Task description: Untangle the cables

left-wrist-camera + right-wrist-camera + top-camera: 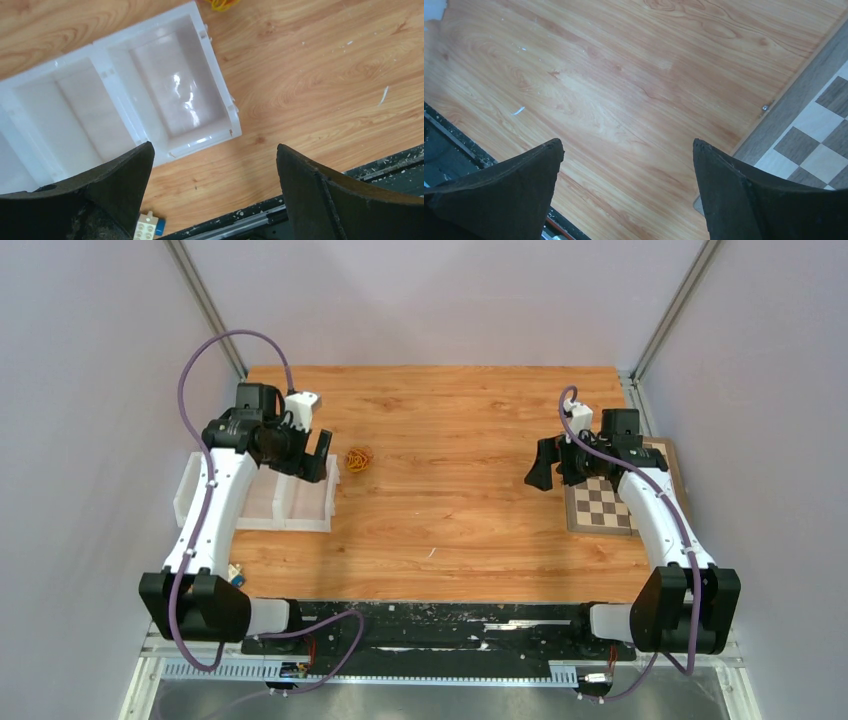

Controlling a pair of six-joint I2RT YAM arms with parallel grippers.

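While the left pincer [214, 146] and right pincer [627, 142] gape empty, cables [359, 459] sit balled, orange-yellow.

The cables [358, 459] lay bunched in one small, tight tangle of orange and yellow curls, flat on the wood just beside the far right corner of the white tray [284, 525]. The left wrist view caught only a yellow-orange edge of the cables [222, 4], past that same corner.

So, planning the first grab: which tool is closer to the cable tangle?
The left tool, open above the right end of the white tray, just beside the orange-yellow cable tangle. The right tool hangs far off by the chessboard.
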